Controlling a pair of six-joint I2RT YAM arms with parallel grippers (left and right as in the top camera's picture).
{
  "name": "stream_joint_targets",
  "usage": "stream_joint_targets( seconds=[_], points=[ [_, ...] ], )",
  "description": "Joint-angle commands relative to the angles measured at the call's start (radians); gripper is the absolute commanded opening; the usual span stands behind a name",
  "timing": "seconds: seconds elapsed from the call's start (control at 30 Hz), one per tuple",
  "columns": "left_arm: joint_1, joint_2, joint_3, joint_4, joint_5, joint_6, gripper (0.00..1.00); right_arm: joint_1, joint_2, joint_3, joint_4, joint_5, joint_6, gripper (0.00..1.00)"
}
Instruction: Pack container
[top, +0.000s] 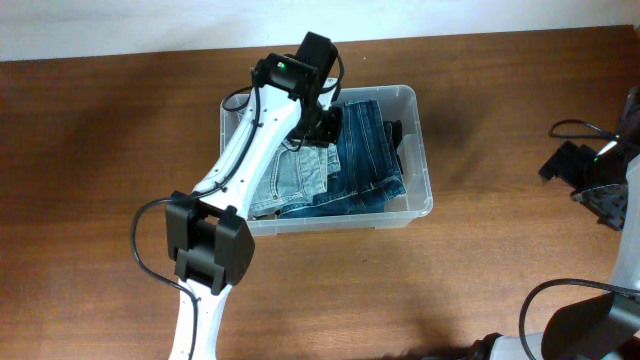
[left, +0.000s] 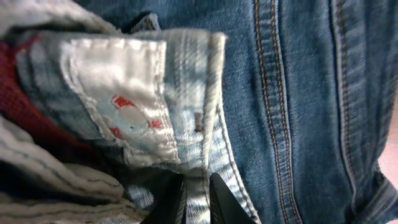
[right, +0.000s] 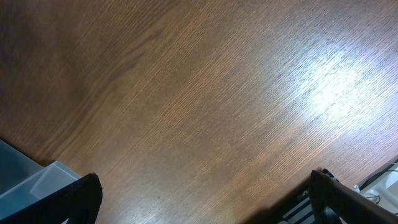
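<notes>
The clear plastic container (top: 423, 150) stands at the table's middle and holds folded jeans: a dark blue pair (top: 368, 150) on the right and a light, faded pair (top: 296, 175) on the left. My left gripper (top: 322, 125) reaches down into the container. In the left wrist view its fingers (left: 196, 198) are shut on the waistband hem of the light jeans (left: 186, 124), beside the dark jeans (left: 311, 93). My right gripper (right: 205, 199) is open and empty above bare table at the far right (top: 585, 170). A corner of the container shows in the right wrist view (right: 37, 180).
The wooden table (top: 500, 280) surrounds the container. Black cables (top: 565, 128) lie near the right arm at the right edge. The left arm's base (top: 205, 245) stands in front of the container. A white wall runs along the table's far edge.
</notes>
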Motion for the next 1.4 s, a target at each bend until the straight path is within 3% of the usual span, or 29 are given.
stream_joint_targets(
  seconds=[0.0, 0.03, 0.1, 0.17, 0.2, 0.3, 0.4, 0.83, 1.0, 1.37],
  points=[
    [0.004, -0.053, 0.081, 0.001, 0.009, 0.052, 0.14, -0.004, 0.003, 0.002, 0.0, 0.002, 0.0, 0.98],
    [0.004, -0.066, 0.109, -0.007, 0.029, 0.072, 0.19, -0.004, 0.003, 0.002, 0.0, 0.002, 0.0, 0.98],
    [0.003, -0.11, 0.187, -0.042, 0.05, 0.091, 0.38, -0.004, 0.003, 0.002, 0.0, 0.002, 0.0, 0.98],
    [0.004, -0.147, 0.23, -0.066, 0.05, 0.091, 0.73, -0.004, 0.003, 0.002, 0.0, 0.002, 0.0, 0.98],
    [0.004, -0.169, 0.246, -0.077, 0.05, 0.092, 0.83, -0.004, 0.003, 0.002, 0.0, 0.002, 0.0, 0.98],
    [0.005, -0.246, 0.269, -0.108, 0.049, 0.103, 0.94, -0.004, 0.003, 0.002, 0.0, 0.002, 0.0, 0.98],
    [0.005, -0.325, 0.269, -0.143, 0.044, 0.106, 0.99, -0.004, 0.003, 0.002, 0.0, 0.002, 0.0, 0.98],
    [0.005, -0.632, 0.269, -0.362, -0.037, 0.107, 0.99, -0.004, 0.003, 0.002, 0.0, 0.002, 0.0, 0.98],
    [0.002, -0.769, 0.227, -0.361, -0.034, 0.113, 0.99, -0.004, 0.003, 0.002, 0.0, 0.002, 0.0, 0.98],
    [0.003, -1.148, -0.094, -0.349, -0.034, 0.069, 0.99, -0.004, 0.003, 0.002, 0.0, 0.002, 0.0, 0.98]
  ],
)
